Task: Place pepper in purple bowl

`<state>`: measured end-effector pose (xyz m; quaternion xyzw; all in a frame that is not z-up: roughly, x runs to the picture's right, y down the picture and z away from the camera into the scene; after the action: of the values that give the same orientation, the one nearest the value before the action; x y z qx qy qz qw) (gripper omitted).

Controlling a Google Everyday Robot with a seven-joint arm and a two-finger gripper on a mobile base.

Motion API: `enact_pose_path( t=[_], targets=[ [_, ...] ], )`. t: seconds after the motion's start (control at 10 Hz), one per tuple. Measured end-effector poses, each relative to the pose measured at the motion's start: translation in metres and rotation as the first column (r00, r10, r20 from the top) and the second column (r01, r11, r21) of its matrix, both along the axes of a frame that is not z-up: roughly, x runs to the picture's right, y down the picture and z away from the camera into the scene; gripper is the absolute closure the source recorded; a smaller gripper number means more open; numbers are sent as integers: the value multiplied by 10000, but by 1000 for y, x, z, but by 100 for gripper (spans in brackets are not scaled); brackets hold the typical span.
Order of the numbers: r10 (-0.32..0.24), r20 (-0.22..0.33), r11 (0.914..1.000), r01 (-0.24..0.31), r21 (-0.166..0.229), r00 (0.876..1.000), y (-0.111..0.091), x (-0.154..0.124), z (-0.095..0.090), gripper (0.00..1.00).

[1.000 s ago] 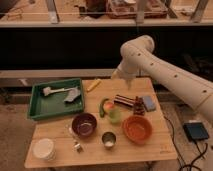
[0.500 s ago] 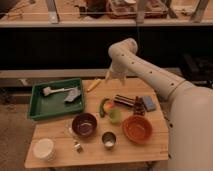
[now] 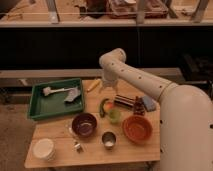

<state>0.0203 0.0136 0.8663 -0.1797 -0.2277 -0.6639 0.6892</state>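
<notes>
At the centre of the frame, on the wooden worktop (image 3: pixel 125 152), the small dark green curved pepper (image 3: pixel 103 108) lies just beside a pale green round cup (image 3: pixel 114 116), up and right of the glossy dark purple bowl (image 3: pixel 84 125). The gripper (image 3: pixel 108 86) hangs higher in the frame, jaws spread wide and holding nothing. Best to come straight down over the pepper and pinch across its narrow width (clear of the cup), then carry it lower left. Counted: one pepper, one purple bowl, one orange bowl (image 3: pixel 137 129), one metal cup (image 3: pixel 108 140) and one green tray (image 3: pixel 50 106).
</notes>
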Motion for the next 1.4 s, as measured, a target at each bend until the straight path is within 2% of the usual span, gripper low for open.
enact_pose_path(
  t=[0.4,0.6,1.0,1.4],
  targets=[
    [-130,158,9998,133,-176,9998,18,-15,9,35],
    [-79,459,9997,89,-216,9989,25,-37,26,35],
    [-134,745,9993,160,-349,9971,32,-54,50,35],
    [-347,658,9986,373,-381,9972,42,-56,71,35]
  ],
)
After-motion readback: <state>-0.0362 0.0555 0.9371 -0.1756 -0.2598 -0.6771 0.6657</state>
